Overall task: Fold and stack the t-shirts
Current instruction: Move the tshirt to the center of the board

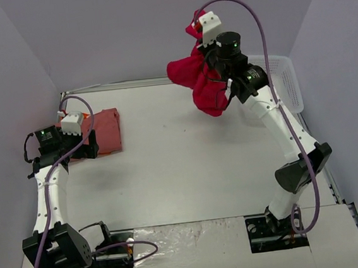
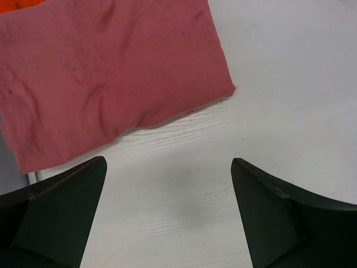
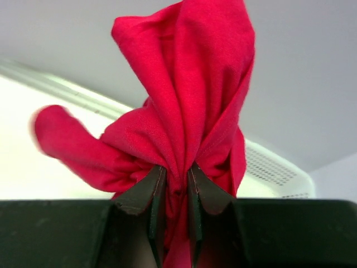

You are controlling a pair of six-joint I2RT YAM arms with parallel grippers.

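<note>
Shirts: orange [image 2: 14,3] mostly under pink [image 2: 106,72]

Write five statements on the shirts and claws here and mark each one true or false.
1. The right claw is shut on the red shirt. True.
2. The red shirt lies flat on the table. False: it hangs bunched in the air from the right claw.
3. The left claw is open and empty, near the pink shirt. True.
4. The pink shirt is in the basket. False: it lies folded on the table's left side; the basket is at the far right.
5. Orange cloth shows at the pink shirt's edge. True.
</note>
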